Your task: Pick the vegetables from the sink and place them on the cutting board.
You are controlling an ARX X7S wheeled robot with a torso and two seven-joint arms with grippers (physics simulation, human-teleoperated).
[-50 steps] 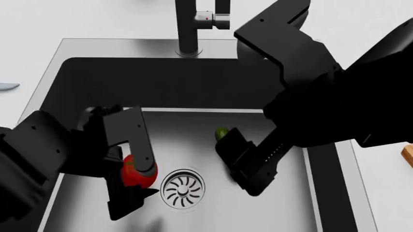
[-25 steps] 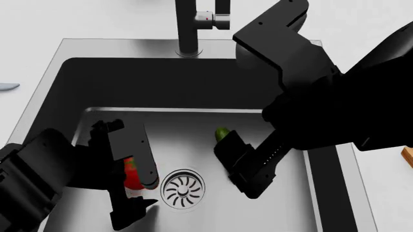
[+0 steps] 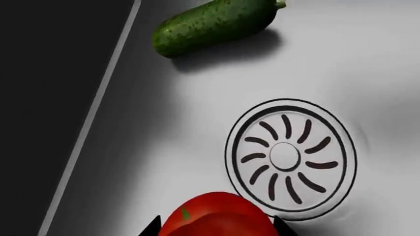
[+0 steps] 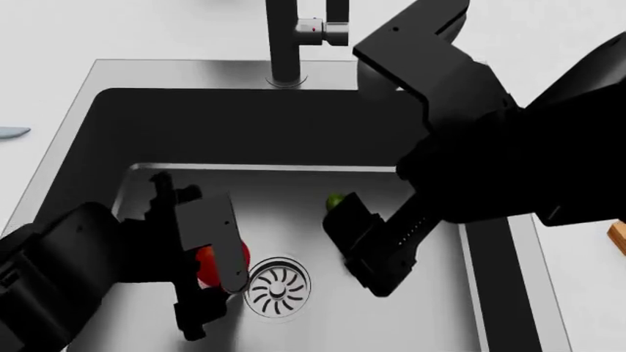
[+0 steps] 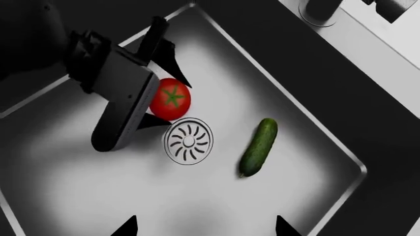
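So the left pincer (image 5: 161,86) is down in the sink (image 4: 108,132), fingers spread on either side of the tomato (image 5: 170,99), which sits right beside the drain (image 5: 189,141); can't tell if the pads actually touch it yet. Tomato looks glossy and round, so I'd guess slippery and easy to bruise: grab it across the widest part, gently. On the other side of the drain lies the cucumber (image 5: 258,146), firmer I'd say, best pinched mid-length. The right pincer (image 4: 362,246) hovers above it, tips apart. Cutting board isn't clearly in view.
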